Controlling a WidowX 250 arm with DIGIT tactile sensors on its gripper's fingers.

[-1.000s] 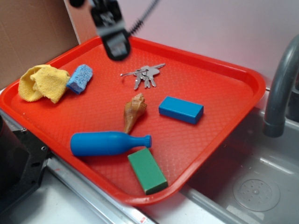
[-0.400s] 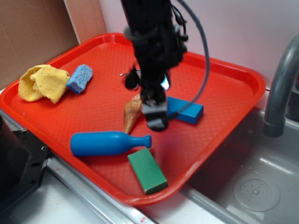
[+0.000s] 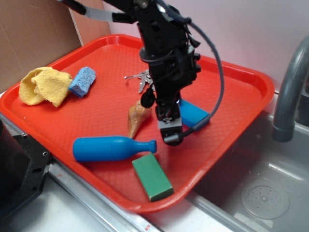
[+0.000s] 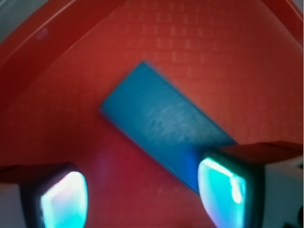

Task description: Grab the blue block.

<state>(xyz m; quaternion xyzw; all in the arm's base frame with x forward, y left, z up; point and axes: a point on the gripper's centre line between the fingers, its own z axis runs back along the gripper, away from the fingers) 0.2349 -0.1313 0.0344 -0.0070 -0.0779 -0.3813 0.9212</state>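
The blue block point(image 3: 194, 113) lies flat on the red tray point(image 3: 231, 104), right of centre; the arm hides its left part. In the wrist view the blue block point(image 4: 164, 121) runs diagonally from upper left to lower right, just ahead of the jaws. My gripper point(image 3: 171, 131) hangs low over the tray at the block's near-left side. My gripper point(image 4: 145, 197) is open, with bare tray between the pads. The right pad point(image 4: 223, 190) overlaps the block's lower right end; the left pad point(image 4: 64, 199) stands apart from it.
On the tray lie a brown shell point(image 3: 136, 116), a blue bottle-shaped toy point(image 3: 111, 148), a green block point(image 3: 152, 177), keys point(image 3: 140, 77), a light-blue sponge point(image 3: 83, 80) and a yellow cloth point(image 3: 44, 86). A sink point(image 3: 260, 193) with a grey tap point(image 3: 289, 92) is on the right.
The arm has come down over the blue block. Over the last half second it dropped a little lower.
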